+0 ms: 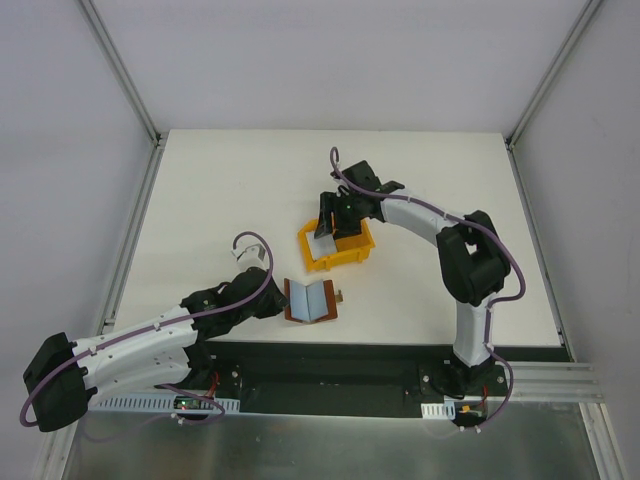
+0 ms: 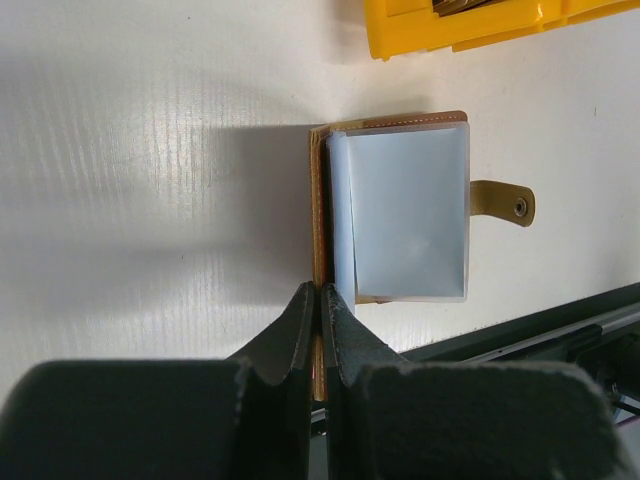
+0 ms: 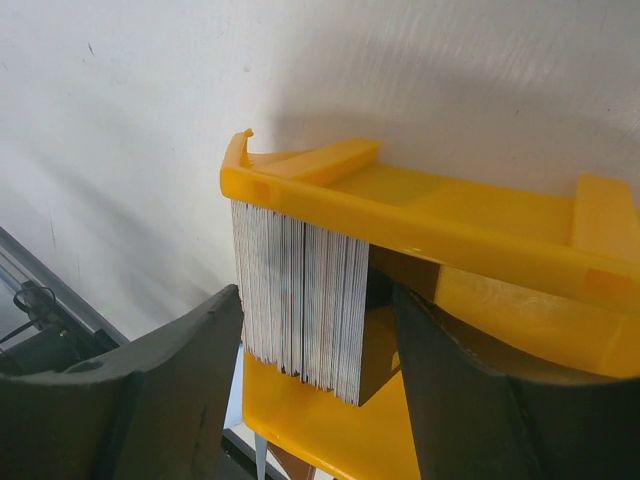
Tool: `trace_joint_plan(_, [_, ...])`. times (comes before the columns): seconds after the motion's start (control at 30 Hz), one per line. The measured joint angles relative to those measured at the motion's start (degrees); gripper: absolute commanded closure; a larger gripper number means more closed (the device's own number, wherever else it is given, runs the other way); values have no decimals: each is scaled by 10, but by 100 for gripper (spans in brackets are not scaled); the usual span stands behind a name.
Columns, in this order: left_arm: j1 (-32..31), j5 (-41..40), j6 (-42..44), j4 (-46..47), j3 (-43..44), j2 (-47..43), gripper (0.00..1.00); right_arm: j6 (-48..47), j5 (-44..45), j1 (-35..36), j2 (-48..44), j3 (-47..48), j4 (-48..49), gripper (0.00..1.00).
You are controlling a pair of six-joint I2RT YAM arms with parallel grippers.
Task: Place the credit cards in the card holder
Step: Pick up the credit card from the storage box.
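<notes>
The card holder [image 1: 308, 300] lies open near the table's front edge, its grey inside up and its snap tab [image 2: 505, 203] pointing right. My left gripper [image 2: 320, 295] is shut on the brown edge of its left cover [image 2: 318, 200]. The credit cards [image 3: 300, 300] stand on edge as a thick stack inside the yellow bin [image 3: 450, 225]. My right gripper [image 3: 318, 295] is open and reaches down into the bin, one finger on each side of the stack. The brown face of the stack's end card is towards the right finger.
The yellow bin [image 1: 350, 258] stands at mid-table, just behind and to the right of the card holder. A black rail [image 2: 560, 330] runs along the near table edge, close to the holder. White walls and metal posts enclose the table.
</notes>
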Motion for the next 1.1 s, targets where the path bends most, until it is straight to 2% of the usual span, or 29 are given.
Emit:
trace_joint_plan(0.5, [0,0,0,0,0,4,100,0,-4,-3,0,0,2,76])
trace_joint_plan(1.1, [0,0,0,0,0,16,100,0,-6,-11,0,0,2,88])
